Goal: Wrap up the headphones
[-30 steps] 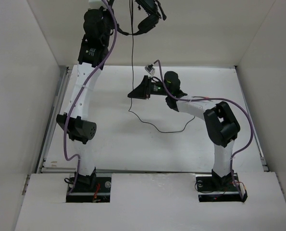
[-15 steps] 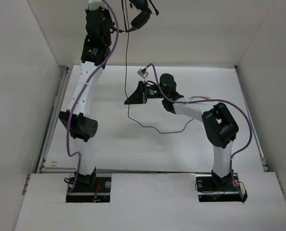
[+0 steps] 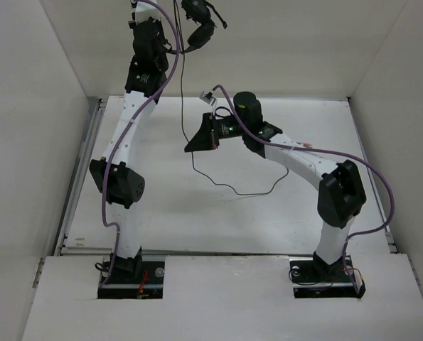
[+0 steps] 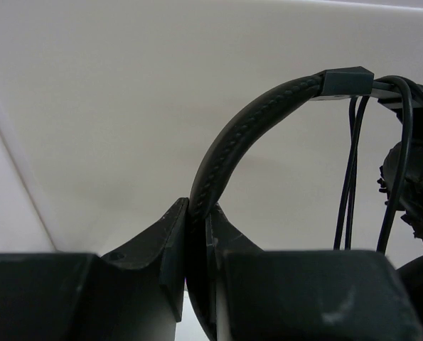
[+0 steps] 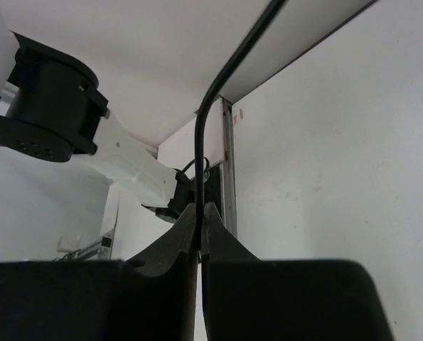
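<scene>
Left gripper [image 4: 197, 213] clamps light headphones [image 3: 198, 30] by stiff headband [image 4: 243, 124]; right gripper [image 5: 199, 213] pinches limp, likely slippery cable [image 5: 222, 71].

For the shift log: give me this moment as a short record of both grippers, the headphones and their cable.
left gripper: shut on the padded headband of the black over-ear headphones, held high
right gripper: shut on the thin black cable
cable path: hangs from the headphones to the right gripper, slack curving on the white table
wrap: cable turns visible round the headband
</scene>
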You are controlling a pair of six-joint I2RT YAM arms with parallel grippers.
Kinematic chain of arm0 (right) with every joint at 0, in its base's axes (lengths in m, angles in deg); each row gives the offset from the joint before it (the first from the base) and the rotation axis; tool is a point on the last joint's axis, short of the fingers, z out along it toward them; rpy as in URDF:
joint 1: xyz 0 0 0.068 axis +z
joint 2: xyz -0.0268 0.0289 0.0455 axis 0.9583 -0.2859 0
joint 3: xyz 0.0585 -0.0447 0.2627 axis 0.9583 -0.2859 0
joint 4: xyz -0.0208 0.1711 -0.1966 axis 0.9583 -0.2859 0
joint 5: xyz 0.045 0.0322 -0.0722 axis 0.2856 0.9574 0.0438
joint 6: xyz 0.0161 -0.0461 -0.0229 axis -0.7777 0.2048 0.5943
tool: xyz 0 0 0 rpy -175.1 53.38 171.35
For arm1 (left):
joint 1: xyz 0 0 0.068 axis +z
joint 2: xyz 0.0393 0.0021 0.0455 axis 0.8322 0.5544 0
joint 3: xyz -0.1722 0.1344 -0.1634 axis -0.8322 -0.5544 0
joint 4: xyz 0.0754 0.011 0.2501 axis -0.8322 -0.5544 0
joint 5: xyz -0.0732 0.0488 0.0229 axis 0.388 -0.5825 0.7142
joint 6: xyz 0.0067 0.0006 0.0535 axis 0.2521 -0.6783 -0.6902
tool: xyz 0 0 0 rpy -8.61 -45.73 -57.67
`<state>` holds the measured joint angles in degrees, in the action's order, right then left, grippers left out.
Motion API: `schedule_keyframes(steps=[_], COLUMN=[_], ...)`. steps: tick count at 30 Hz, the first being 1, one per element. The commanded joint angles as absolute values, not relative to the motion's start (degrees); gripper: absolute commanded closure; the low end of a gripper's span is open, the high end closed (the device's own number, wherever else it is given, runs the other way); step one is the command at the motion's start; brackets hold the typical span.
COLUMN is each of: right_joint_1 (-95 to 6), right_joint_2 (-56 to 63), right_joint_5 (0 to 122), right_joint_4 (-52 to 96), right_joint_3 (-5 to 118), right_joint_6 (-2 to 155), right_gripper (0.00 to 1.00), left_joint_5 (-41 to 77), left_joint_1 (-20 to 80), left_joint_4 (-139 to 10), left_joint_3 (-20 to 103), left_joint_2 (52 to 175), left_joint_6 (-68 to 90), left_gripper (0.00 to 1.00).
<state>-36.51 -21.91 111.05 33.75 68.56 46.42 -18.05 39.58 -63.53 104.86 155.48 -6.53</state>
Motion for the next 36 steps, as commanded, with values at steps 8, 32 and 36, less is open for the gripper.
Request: schedule_keyframes(steps=[8,32,36], right_joint_1=[-35.47,-48.29,-49.79], right_joint_2=[-15.79,-16.84,-18.07], right_joint_5=[99.92,41.72,40.57], right_joint_4=[0.13,8.88,12.94], right_joint_3=[85.40,97.80,98.50], right_joint_6=[79.87,131.40,132.02], right_gripper=[0.98,1.00,1.00], left_joint_5=[-20.05,-3.10,2.52], left_joint_1=[39.15,28.17,26.85], left_joint_4=[-54.91,-65.10,-67.56], left_joint_3=[96.03,70.61,70.61], left_joint_2=[152.60,139.51,138.80], left_joint_6=[-9.90,-10.53,-9.74], left_gripper=[1.00,1.00,1.00])
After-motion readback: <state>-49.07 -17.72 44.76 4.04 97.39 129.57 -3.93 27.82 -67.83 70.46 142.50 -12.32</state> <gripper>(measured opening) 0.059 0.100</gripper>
